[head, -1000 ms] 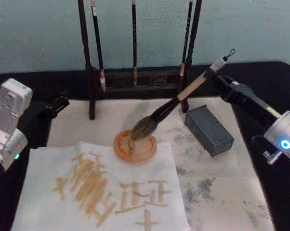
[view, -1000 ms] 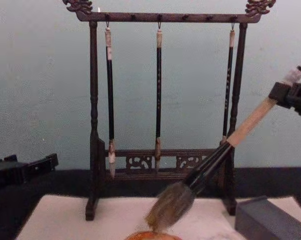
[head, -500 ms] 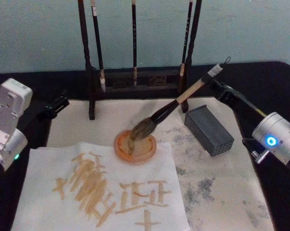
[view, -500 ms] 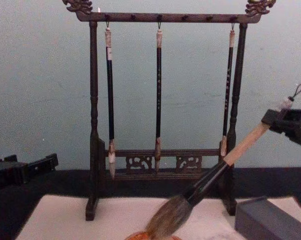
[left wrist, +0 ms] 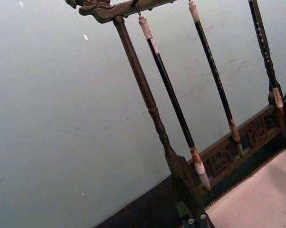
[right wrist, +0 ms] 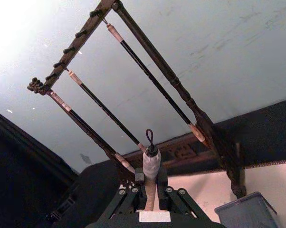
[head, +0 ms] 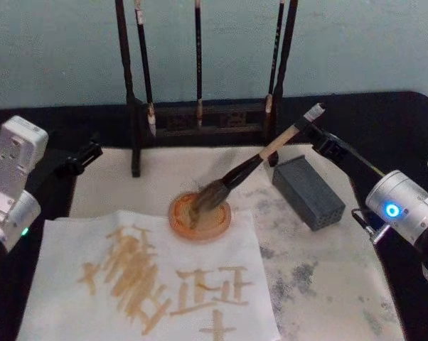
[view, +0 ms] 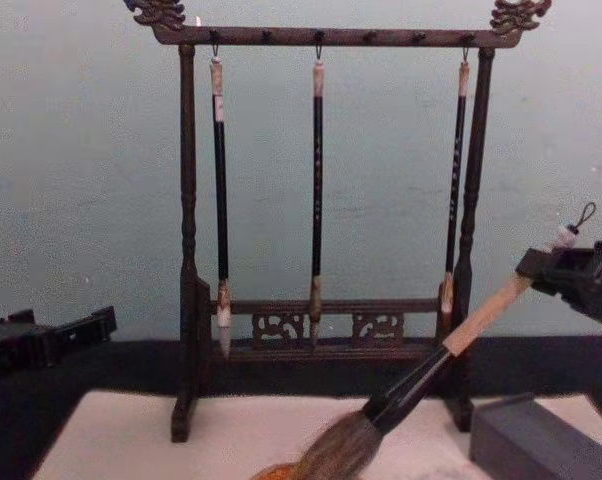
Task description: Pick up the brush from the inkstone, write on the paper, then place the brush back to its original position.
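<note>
Brush [head: 253, 162] slants leftward from right pincer [head: 308, 128].

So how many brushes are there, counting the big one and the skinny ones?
Big tan brush: 1
Thin black brushes hanging on the rack: 3
Total: 4 brushes
</note>
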Controlling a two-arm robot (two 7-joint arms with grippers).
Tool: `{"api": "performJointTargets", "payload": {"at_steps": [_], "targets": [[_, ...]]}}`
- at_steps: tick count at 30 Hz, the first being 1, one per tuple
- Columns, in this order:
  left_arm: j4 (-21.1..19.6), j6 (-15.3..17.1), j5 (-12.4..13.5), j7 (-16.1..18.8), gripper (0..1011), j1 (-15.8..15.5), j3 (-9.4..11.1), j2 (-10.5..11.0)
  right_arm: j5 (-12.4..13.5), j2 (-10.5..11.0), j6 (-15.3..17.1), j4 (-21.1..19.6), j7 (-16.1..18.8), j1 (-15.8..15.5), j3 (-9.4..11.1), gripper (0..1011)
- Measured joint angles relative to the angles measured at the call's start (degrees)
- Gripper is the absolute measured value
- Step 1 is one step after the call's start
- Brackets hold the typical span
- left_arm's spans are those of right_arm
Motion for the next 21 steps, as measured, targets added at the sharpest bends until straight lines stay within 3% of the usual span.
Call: {"api": "performJointTargets", "payload": {"at_steps": [21], "targets": [[0.00, 0.00, 0.00, 0.00, 1002, 0.00, 0.00, 0.00, 0.90, -0.82, -0.89, 1.79, -0.08, 0.92, -1.31, 154]]}}
